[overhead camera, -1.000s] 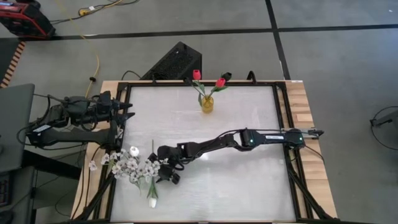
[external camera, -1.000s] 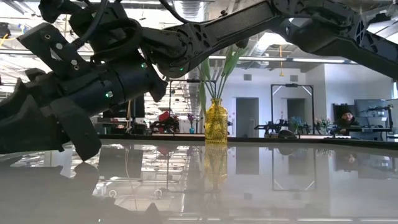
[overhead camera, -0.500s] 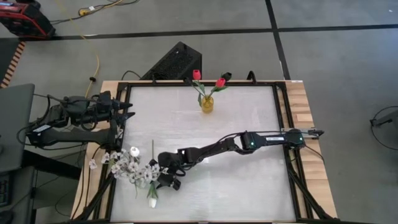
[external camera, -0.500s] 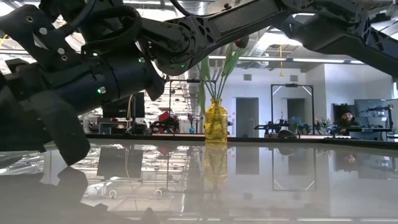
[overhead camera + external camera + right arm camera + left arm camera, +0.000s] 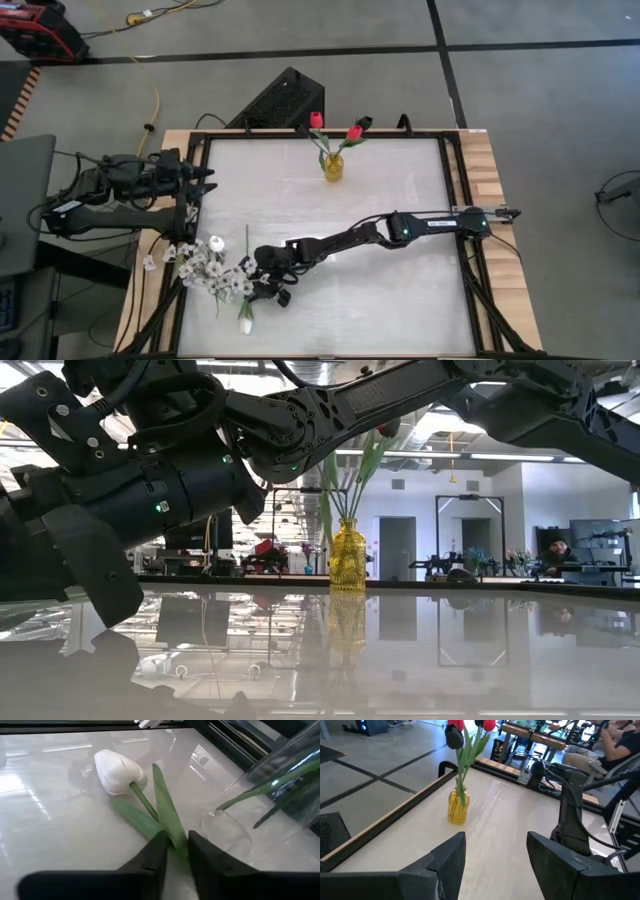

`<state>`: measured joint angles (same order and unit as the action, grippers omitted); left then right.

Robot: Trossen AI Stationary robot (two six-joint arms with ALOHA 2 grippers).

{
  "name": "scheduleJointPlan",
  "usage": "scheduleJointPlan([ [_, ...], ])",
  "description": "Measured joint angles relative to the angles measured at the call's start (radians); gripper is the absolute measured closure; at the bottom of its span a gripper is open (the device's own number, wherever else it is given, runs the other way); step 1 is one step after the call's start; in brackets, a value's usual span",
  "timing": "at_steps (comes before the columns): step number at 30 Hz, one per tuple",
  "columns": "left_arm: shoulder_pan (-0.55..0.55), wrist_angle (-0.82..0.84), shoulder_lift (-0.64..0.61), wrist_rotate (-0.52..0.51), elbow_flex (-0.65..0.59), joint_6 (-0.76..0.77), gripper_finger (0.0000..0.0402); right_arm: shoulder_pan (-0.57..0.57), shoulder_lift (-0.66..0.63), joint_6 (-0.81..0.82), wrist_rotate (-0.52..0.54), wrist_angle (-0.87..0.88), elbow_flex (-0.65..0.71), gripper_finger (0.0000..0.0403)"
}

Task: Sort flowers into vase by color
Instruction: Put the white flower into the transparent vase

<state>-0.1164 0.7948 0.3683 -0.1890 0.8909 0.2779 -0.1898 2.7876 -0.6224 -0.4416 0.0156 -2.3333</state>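
Down at the near left corner of the worktop (image 5: 400, 300), the right gripper (image 5: 270, 292) is lowered onto a white tulip (image 5: 118, 770) that lies flat on the glossy surface, its bud pointing away from the fingers (image 5: 153, 854). Seen from the right wrist, those fingers sit narrow, one on each side of the green stem and leaf, pinching it well down from the bud. Just beside it a bushy spray of tiny white blossoms (image 5: 212, 268) spreads over the worktop's left edge, with another white bud (image 5: 216, 242) at its upper side, and part of a clear glass vase (image 5: 280, 785) holding green stems stands close to the grasped tulip. Far across, near the back edge, a yellow vase (image 5: 333, 167) stands upright and holds two red tulips (image 5: 354, 133). Over at the left side, the left gripper (image 5: 205, 181) hangs above the worktop's rim, well apart from the flowers, its fingers (image 5: 445, 860) half open with nothing between them. Beyond the worktop a seated person (image 5: 620, 745) shows in the room.
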Motion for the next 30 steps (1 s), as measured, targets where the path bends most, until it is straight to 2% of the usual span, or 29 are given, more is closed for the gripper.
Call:
scheduleJointPlan([
  [4,0.0,0.0,0.0,0.0,0.0,-0.012,0.0203,0.003,-0.004,0.049,-0.001,0.048,0.0,0.037],
  [6,0.0,0.001,0.0,0.0,0.0,-0.025,0.0203,0.008,-0.019,0.074,-0.001,0.104,-0.001,0.0386],
  [9,0.0,0.001,0.0,0.005,0.0,-0.038,0.0203,0.015,-0.06,0.157,-0.002,0.21,0.0,0.0382],
  [16,0.0,0.001,0.0,0.049,0.0,-0.067,0.0203,0.007,-0.23,0.303,-0.001,0.577,-0.002,0.0386],
  [21,0.0,0.002,0.0,0.076,0.0,-0.089,0.0203,-0.016,-0.265,0.378,-0.001,0.765,0.0,0.0386],
  [26,0.0,0.002,0.0,0.079,0.0,-0.099,0.0203,-0.034,-0.265,0.391,-0.001,0.896,0.003,0.0386],
  [30,0.0,0.002,0.0,0.101,0.0,-0.114,0.0203,-0.043,-0.266,0.444,0.031,0.872,0.079,0.0386],
])
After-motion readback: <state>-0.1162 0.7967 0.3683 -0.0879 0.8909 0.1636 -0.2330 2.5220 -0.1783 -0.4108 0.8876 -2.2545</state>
